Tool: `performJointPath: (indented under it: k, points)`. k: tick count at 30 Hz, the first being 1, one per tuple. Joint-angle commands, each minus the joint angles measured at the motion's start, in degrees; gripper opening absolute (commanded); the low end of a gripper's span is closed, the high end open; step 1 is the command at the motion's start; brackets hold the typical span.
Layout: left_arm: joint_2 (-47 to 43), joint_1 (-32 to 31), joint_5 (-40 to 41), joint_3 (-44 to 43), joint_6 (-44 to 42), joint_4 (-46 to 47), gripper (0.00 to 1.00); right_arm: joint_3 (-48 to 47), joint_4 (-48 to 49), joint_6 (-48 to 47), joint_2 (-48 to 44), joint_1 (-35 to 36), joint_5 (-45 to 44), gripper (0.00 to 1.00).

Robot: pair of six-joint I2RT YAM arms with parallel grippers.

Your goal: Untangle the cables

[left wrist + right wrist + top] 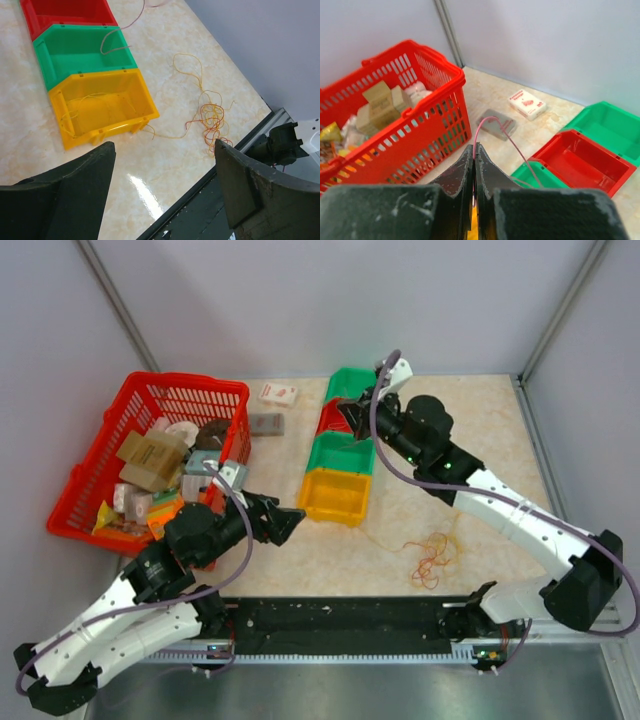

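A: Progress?

B: Partly done, I'd say. One yellow strand point(90, 97) lies loose inside the yellow bin point(107, 131). The right gripper point(474, 149) is pinched shut on a pink strand point(487, 122) above the bins. That strand trails down toward the green bin point(80, 52).

A: The other arm?

B: The left gripper point(164, 149) is spread wide with nothing in it, hovering near the yellow bin's front.

A: What's left?

B: The tangle point(212, 120). It's yellow, orange and red loops knotted together on the desk point(150, 190), near the front edge and apart from the bins. One yellow tail runs toward the yellow bin. There are several cables to pull out, and I can't count them.

A: Materials?

B: The cables are hair-thin, wiry and curly. They look springy and will probably snag on each other. The bins are glossy hard plastic with open tops, touching in a row. The desk is smooth and marble-patterned, with glare on it.
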State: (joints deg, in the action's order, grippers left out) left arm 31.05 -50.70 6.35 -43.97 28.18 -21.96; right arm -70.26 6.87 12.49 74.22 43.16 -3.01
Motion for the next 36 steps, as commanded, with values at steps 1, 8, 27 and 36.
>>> performJointPath:
  k: [1,8,27,36]
  points:
    - [-1.8,0.2,-0.3,0.8,-2.3,3.5,0.83,-3.8,3.3,-6.4,4.6,-2.3,6.5,0.00]
    - [-2.7,0.2,-0.1,1.6,-3.3,3.9,0.83,-2.5,5.4,-7.2,10.7,-3.0,5.7,0.00]
    - [-4.9,0.2,-0.9,2.8,-2.2,4.0,0.80,-1.7,-0.6,18.1,20.3,-0.6,-28.4,0.00]
    - [-5.4,0.2,-1.2,2.8,-2.1,3.2,0.80,-7.8,-8.3,28.7,27.0,5.4,-41.6,0.00]
